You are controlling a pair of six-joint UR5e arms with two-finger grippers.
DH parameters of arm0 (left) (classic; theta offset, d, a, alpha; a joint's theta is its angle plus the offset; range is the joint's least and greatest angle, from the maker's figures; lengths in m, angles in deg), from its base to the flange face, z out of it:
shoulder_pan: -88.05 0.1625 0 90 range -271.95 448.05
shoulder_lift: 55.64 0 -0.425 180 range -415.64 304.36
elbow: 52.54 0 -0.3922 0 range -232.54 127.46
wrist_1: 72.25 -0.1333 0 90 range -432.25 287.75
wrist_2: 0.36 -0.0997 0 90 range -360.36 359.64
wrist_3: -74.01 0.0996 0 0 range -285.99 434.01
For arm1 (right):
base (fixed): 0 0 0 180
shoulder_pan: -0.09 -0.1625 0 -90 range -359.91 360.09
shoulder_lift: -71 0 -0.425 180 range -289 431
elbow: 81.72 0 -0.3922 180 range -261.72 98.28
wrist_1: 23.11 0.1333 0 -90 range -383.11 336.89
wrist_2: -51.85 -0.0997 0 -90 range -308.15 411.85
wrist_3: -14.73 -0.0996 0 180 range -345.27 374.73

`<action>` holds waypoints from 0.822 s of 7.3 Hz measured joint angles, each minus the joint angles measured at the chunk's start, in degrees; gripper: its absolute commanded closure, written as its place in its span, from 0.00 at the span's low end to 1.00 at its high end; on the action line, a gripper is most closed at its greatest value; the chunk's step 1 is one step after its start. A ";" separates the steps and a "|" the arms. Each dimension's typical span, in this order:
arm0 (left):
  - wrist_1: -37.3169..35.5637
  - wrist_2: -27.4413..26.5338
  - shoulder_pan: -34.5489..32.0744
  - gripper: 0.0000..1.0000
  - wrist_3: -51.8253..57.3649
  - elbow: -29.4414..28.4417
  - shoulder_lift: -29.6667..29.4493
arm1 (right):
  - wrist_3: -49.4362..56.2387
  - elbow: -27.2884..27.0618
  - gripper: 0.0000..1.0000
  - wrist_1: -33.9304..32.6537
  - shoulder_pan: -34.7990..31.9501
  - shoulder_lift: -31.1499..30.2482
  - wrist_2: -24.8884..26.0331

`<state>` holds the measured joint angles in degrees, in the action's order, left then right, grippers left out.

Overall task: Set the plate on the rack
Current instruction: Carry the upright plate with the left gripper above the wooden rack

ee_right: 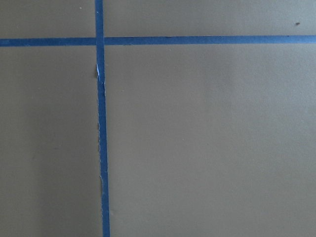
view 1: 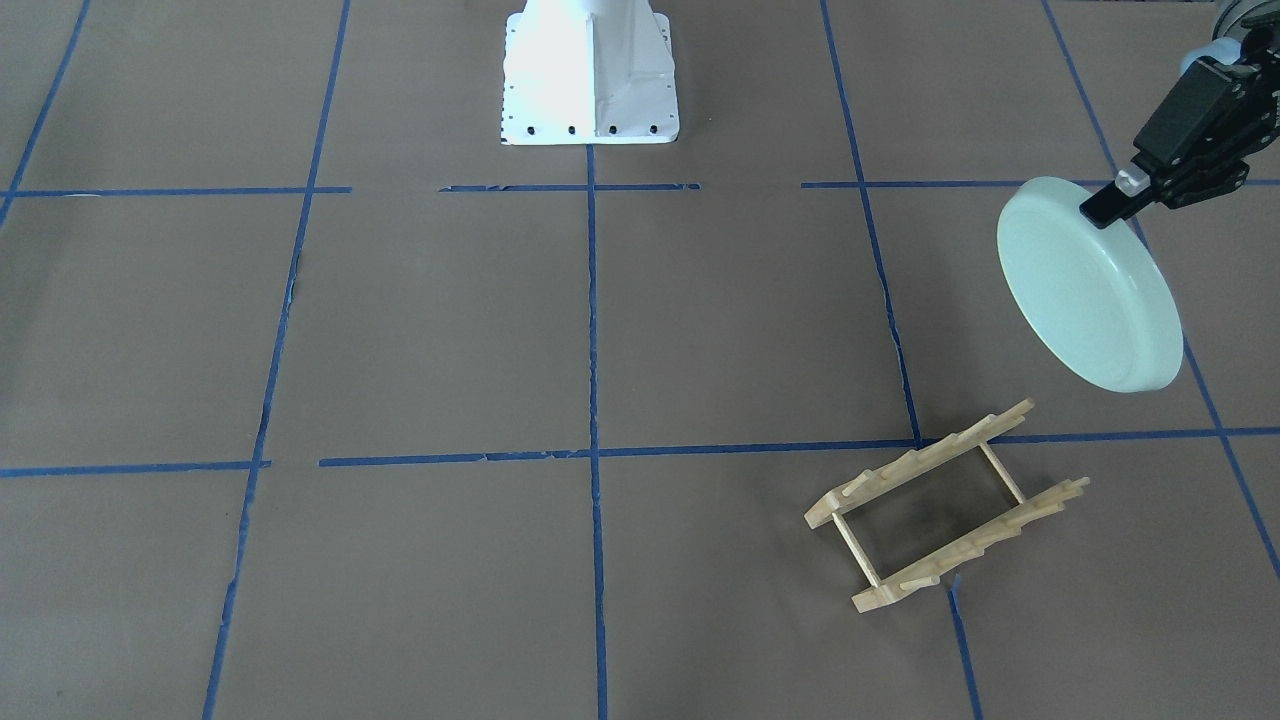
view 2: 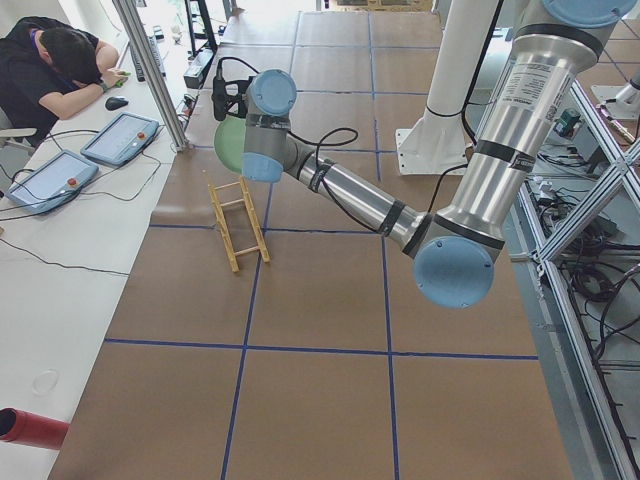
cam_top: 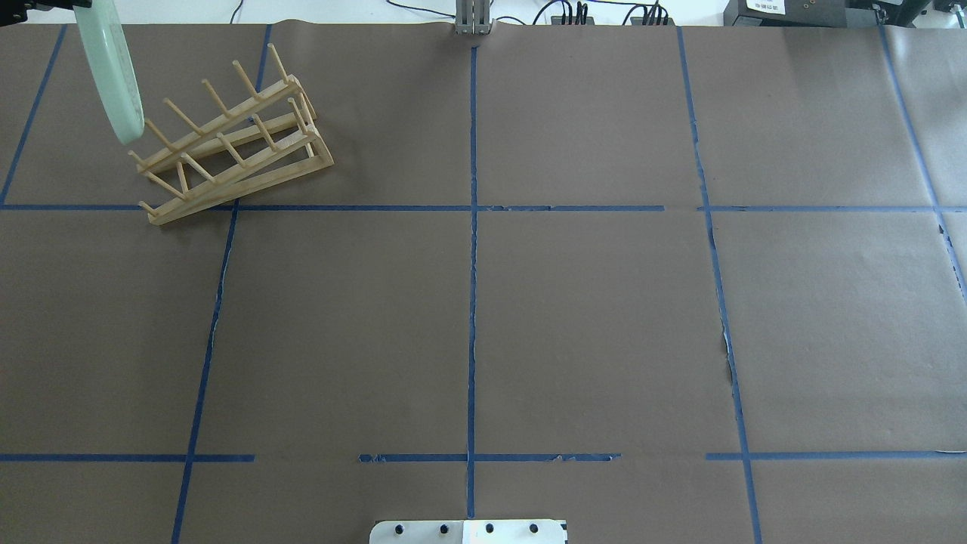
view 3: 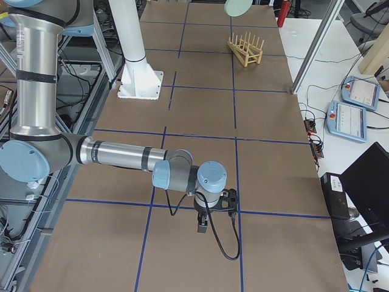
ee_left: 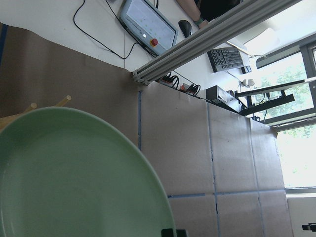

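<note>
My left gripper point(view 1: 1115, 200) is shut on the rim of the pale mint-green plate point(view 1: 1090, 285) and holds it on edge, tilted, in the air. The light-wood rack point(view 1: 945, 505) stands on the table, lower and apart from the plate. In the overhead view the plate point(cam_top: 113, 75) hangs just off the rack's point(cam_top: 230, 147) left end. The left wrist view shows the plate point(ee_left: 74, 173) filling the lower left, with rack pegs point(ee_left: 49, 106) behind it. My right gripper point(view 3: 203, 228) hangs low over the table, far from both; I cannot tell whether it is open or shut.
The white robot base point(view 1: 590, 75) stands at the table's middle, robot side. Beyond the rack there is an aluminium post point(view 2: 150, 70) and a white side table with tablets point(view 2: 50, 180) and a seated operator point(view 2: 55, 60). Blue tape lines cross the brown table.
</note>
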<state>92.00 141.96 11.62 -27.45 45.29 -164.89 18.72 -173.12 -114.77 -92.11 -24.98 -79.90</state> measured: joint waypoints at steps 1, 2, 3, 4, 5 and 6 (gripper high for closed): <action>5.67 -3.06 0.35 1.00 -3.89 -1.48 0.66 | -0.01 0.00 0.00 -0.01 0.00 0.00 0.00; 10.46 -5.13 0.99 1.00 -5.54 -3.61 0.73 | -0.03 0.00 0.00 0.01 0.00 0.00 0.00; 14.98 -7.14 1.82 1.00 -6.20 -6.06 0.51 | -0.02 0.00 0.00 0.05 0.00 0.00 0.00; 18.89 -9.90 3.07 1.00 -6.56 -8.04 0.35 | 0.00 0.00 0.00 0.06 0.00 0.00 0.00; 21.77 -12.85 4.42 1.00 -6.75 -9.47 0.02 | -0.02 0.00 0.00 0.07 0.00 0.00 0.00; 23.63 -15.46 5.78 1.00 -6.91 -10.46 -0.68 | -0.01 0.00 0.00 0.08 0.00 0.00 0.00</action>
<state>115.63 126.51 17.39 -34.36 34.83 -165.56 18.71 -173.12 -114.69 -92.11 -24.98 -79.90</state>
